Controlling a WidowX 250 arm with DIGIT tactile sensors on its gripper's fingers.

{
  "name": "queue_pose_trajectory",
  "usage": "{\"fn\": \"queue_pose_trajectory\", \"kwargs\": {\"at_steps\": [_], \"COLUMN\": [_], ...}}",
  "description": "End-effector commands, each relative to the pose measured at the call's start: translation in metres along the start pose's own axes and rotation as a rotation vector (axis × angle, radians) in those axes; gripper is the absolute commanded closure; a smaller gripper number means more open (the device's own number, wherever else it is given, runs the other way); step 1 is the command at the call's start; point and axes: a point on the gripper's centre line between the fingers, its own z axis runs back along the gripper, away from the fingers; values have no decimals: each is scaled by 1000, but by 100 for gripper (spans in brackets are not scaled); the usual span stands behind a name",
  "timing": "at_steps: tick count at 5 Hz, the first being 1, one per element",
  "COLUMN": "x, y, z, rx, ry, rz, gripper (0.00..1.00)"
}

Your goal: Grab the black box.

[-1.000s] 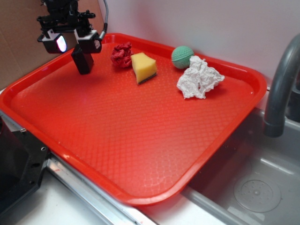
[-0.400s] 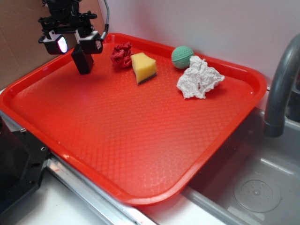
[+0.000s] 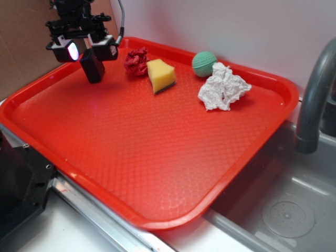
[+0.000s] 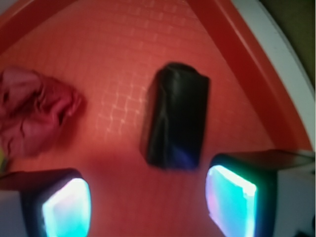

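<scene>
My gripper point(image 3: 82, 48) hangs spread apart just above the black box point(image 3: 93, 66), which stands at the tray's point(image 3: 157, 173) far left corner. I'd centre, descend straight, then close across its narrow sides.

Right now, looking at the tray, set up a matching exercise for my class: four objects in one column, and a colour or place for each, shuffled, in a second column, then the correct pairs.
Column A
1. black box
2. sponge
3. ball
4. crumpled paper

Column B
a. white, right of the sponge
b. green, near the tray's far rim
c. standing under the open gripper
d. yellow, beside the red crumpled wad

Pairs: 1-c, 2-d, 3-b, 4-a
</scene>
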Motion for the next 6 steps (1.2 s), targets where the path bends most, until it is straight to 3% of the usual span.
{"fn": "queue_pose_trajectory", "kwargs": {"at_steps": [1, 4, 5, 6], "x": [29, 38, 38, 36], "y": [18, 16, 16, 14], "z": [2, -31, -34, -41], "rx": [-1, 67, 60, 69], "ry": [-43, -9, -30, -34], "rz": [80, 66, 64, 61], "gripper": [0, 0, 0, 100]}}
